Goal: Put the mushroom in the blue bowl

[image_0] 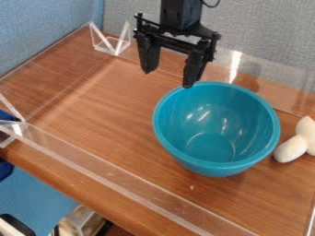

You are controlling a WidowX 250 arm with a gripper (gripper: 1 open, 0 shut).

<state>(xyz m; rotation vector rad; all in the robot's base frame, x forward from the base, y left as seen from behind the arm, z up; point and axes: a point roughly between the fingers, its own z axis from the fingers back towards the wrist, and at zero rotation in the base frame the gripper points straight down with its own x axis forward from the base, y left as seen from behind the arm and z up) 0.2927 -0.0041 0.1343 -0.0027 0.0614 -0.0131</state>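
The blue bowl (pixel 216 126) sits right of centre on the wooden table, deep, glossy and empty. The mushroom (pixel 299 141) lies on its side just beyond the bowl's right rim, cream-white, close to the table's right edge. My gripper (pixel 171 67) hangs pointing down above the table behind the bowl's far-left rim. Its two black fingers (pixel 147 57) stand wide apart, open, with nothing between them. The mushroom is well to the right of the gripper, on the other side of the bowl.
A low clear acrylic wall (pixel 110 180) runs along the table's edges, with a raised clear bracket (pixel 110 41) at the far left corner. Bare wood (pixel 87 101) stretches left of the bowl. A blue object (pixel 7 118) shows at the left edge.
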